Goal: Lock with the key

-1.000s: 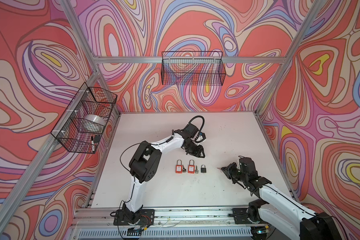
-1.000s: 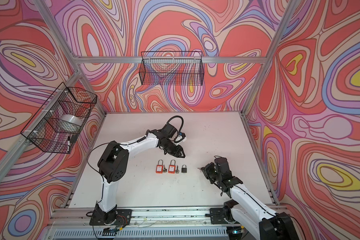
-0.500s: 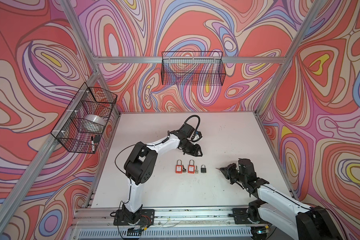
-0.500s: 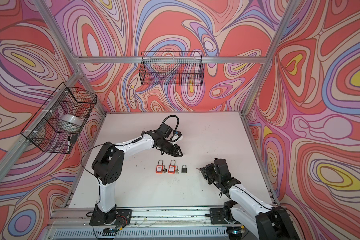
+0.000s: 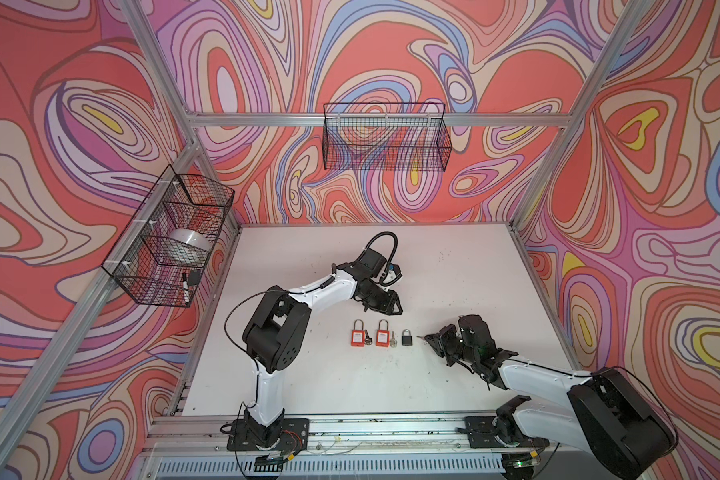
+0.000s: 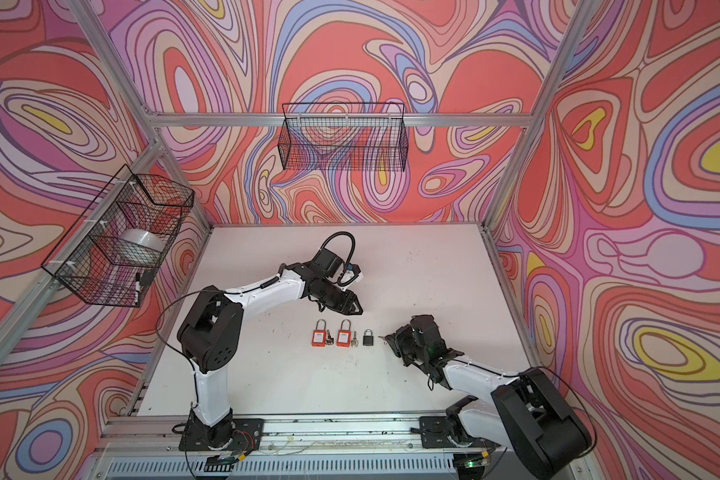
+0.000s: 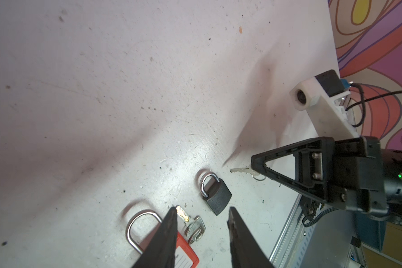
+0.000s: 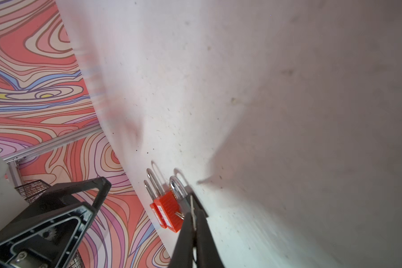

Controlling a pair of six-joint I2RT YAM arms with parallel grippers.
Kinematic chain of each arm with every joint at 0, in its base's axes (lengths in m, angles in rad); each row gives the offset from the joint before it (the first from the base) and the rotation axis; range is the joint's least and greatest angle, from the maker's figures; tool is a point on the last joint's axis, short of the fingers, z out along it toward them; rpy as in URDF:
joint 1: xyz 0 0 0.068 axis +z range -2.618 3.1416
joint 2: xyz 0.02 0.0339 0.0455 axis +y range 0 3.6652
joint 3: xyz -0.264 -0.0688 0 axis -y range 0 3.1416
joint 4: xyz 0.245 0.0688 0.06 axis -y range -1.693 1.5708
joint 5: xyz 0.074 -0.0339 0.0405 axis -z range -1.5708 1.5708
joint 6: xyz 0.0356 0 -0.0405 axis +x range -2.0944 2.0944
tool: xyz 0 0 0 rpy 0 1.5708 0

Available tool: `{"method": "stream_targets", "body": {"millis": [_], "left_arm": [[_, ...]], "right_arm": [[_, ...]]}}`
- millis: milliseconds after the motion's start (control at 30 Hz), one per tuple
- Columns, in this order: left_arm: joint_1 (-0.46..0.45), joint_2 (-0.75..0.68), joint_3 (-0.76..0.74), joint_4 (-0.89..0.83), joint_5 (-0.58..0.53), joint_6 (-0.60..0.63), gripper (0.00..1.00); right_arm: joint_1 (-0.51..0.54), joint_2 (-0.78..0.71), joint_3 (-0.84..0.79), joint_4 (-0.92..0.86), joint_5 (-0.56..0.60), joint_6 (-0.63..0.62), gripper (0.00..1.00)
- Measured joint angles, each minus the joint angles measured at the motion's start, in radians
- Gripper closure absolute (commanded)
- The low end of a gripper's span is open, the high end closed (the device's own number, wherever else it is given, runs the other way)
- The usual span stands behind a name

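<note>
Right jaws nearer black padlock point(image 5: 407, 338), pinching key point(image 7: 239, 170), left jaws part-open, empty, red padlock point(image 7: 187, 256) label unreadable.

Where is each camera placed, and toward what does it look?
Both top views: high in front, looking down on the table; both arms show.
Left wrist: behind the open left claw, facing the black padlock.
Right wrist: behind the shut right claw holding the key.
Shared: both wrist views show the black padlock.
</note>
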Motion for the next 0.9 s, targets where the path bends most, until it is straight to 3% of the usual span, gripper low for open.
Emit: {"method": "stream_targets", "body": {"millis": [533,900], "left_arm": [[0.007,-0.037,-0.042,0.005,-0.002,0.000,0.61],[0.008,-0.039,-0.042,0.005,-0.004,0.000,0.61]], "right_arm": [[0.014,0.069,0.016,0.032,0.040,0.018,0.99],[0.014,0.008,0.021,-0.066,0.081,0.022,0.59]]}}
